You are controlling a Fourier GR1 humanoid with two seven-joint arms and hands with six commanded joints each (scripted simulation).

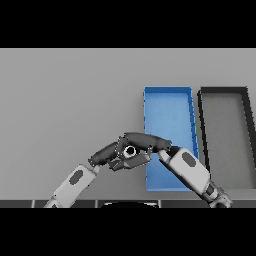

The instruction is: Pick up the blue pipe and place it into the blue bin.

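The pipe (131, 150) shows only as a small pale ring with a dark hole, seen end-on, just left of the blue bin (167, 102). My right hand (148, 142) reaches left across the bin's near left corner, with its fingers above and its thumb below curled round the pipe. Most of the pipe's body is hidden by that hand. My left hand (106, 154) lies just left of the pipe with its fingers relaxed, their tips close to the right hand; whether they touch the pipe I cannot tell. The blue bin is a long open tray with nothing inside it.
A dark grey bin (246, 117) of similar shape stands right of the blue one, almost side by side. My right forearm (190, 170) crosses the blue bin's near end. Grey tabletop stretches to the left and far side.
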